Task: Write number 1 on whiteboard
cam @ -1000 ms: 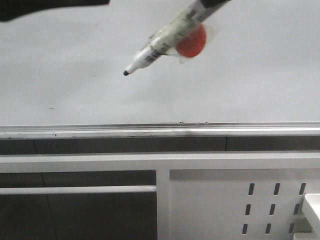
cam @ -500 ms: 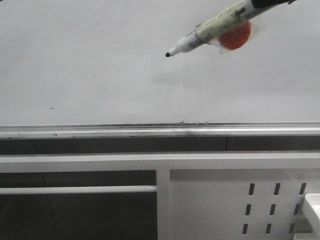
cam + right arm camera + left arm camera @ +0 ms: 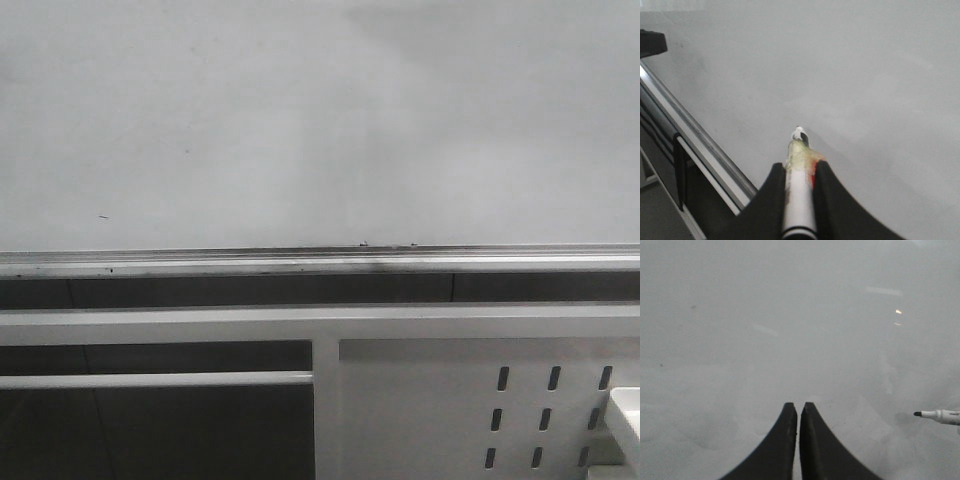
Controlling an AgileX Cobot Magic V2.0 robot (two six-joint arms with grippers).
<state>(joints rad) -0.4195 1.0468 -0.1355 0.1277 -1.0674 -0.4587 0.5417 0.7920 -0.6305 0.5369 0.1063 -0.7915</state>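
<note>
The whiteboard (image 3: 300, 120) fills the upper front view, pale grey and bare apart from tiny specks; no number 1 shows on it. My right gripper (image 3: 800, 167) is shut on a white marker pen (image 3: 799, 200) with tape and a red blob near its tip, pointing at the whiteboard (image 3: 865, 75). In the left wrist view the marker pen (image 3: 939, 415) pokes in from the edge over the whiteboard (image 3: 765, 315). My left gripper (image 3: 798, 407) is shut with nothing between its fingers. Neither gripper shows in the front view.
A silver tray rail (image 3: 320, 262) runs along the board's lower edge, also seen as the tray rail (image 3: 695, 145) in the right wrist view. Below it sits a white perforated metal panel (image 3: 470, 400) with slots and white crossbars (image 3: 150, 380).
The marker pen moved up and to the right across the front view and has left it. The dark arm at the top left edge is also gone.
</note>
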